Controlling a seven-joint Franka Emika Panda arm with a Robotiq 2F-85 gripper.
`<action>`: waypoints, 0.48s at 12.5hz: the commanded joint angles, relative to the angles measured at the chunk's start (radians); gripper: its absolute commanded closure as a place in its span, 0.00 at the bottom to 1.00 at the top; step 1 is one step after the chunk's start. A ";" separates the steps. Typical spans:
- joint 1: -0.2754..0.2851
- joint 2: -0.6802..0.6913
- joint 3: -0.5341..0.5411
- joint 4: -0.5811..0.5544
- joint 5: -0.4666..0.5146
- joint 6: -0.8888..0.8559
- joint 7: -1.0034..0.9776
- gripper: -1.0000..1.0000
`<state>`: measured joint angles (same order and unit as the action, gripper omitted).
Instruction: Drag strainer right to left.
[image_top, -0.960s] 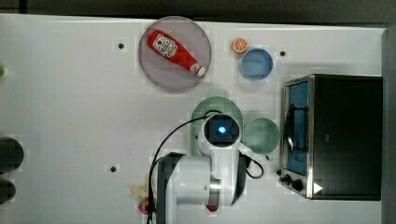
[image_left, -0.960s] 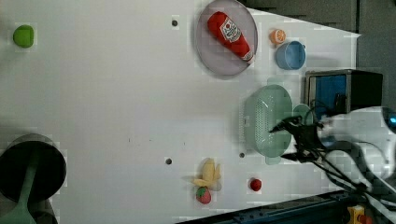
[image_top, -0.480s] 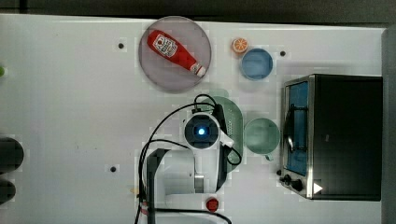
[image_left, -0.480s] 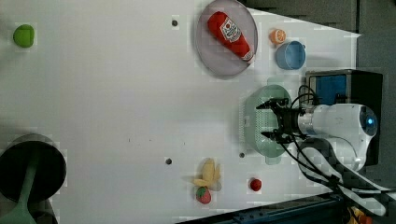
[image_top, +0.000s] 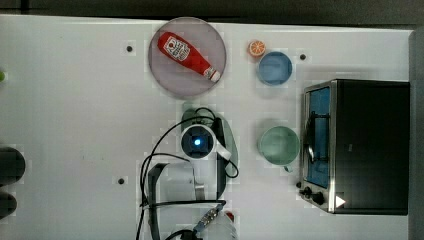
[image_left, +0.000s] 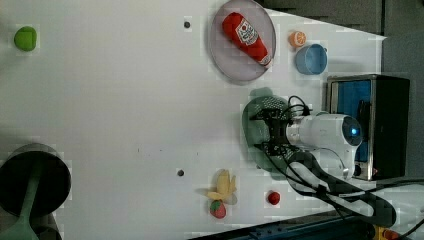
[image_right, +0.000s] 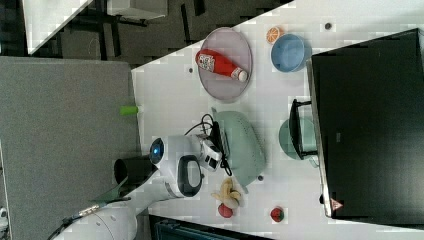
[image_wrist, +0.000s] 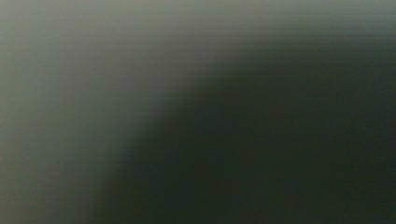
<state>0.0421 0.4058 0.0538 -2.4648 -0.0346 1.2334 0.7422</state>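
The strainer (image_left: 252, 125), a pale mint-green bowl with a grid of holes, sits on the white table near its middle. In the top view the arm's hand covers most of it, leaving its rim (image_top: 231, 145) showing. My gripper (image_left: 265, 132) reaches down into the strainer with its black fingers spread wide, one near each side of the bowl. It is open. In the right view the gripper (image_right: 222, 142) stands at the strainer's (image_right: 247, 147) left edge.
In the top view a green mug (image_top: 278, 145) and a toaster oven (image_top: 360, 145) stand to the strainer's right. A blue bowl (image_top: 274, 67), an orange (image_top: 257, 48) and a plate with a ketchup bottle (image_top: 187, 56) lie beyond. A banana and a strawberry (image_left: 222, 190) lie near the front edge.
The arm has swung toward the top view's left, and the strainer has slid the same way with it, away from the green mug.
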 joint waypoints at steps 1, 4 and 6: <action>0.024 -0.039 -0.010 -0.010 0.008 0.012 0.061 0.00; 0.059 -0.038 0.003 -0.001 0.011 0.005 0.102 0.00; 0.089 -0.030 0.017 0.003 0.011 0.003 0.178 0.00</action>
<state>0.0837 0.3689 0.0605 -2.4512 -0.0401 1.2334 0.8477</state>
